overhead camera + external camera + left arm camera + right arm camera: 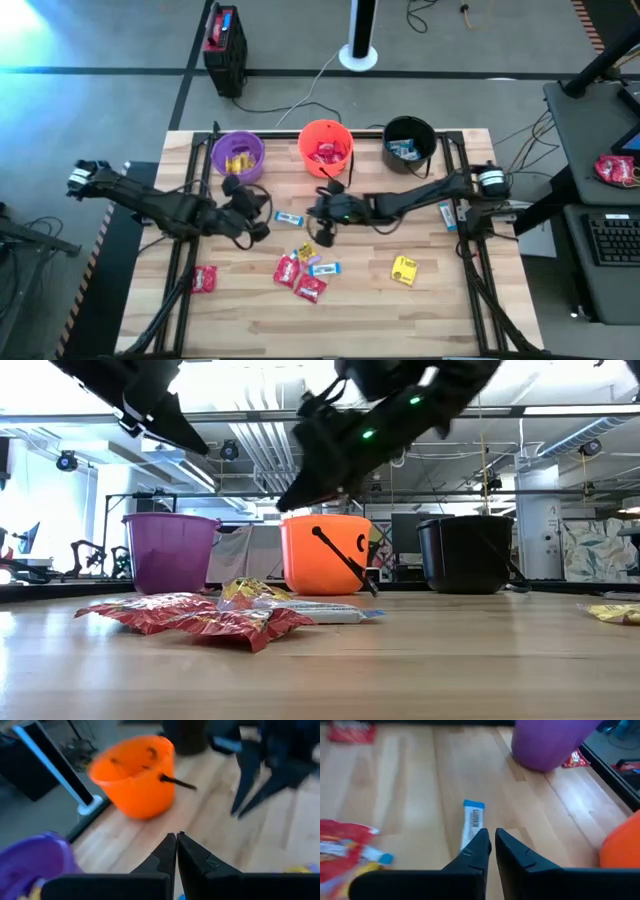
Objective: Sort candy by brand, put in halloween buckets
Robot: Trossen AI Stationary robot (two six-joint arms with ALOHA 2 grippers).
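Three buckets stand along the far edge: purple (237, 155), orange (325, 148) and black (408, 140), each with candy inside. Loose candy lies mid-table. A blue-and-white packet (290, 218) is on its own, and a mixed cluster (300, 267) lies nearer. There is also a red packet (205, 278) and a yellow one (403, 270). My right gripper (492, 837) hovers above the table just short of the blue-and-white packet (471, 825), its fingers a narrow gap apart and holding nothing. My left gripper (176, 840) is shut and empty, raised near the purple bucket and facing the orange bucket (135, 775).
Another blue-and-white packet (447, 215) lies near the right edge under the right arm. The orange bucket's black handle (345, 565) hangs down its front. The two grippers are close together at mid-table. Bare wood lies along the near edge.
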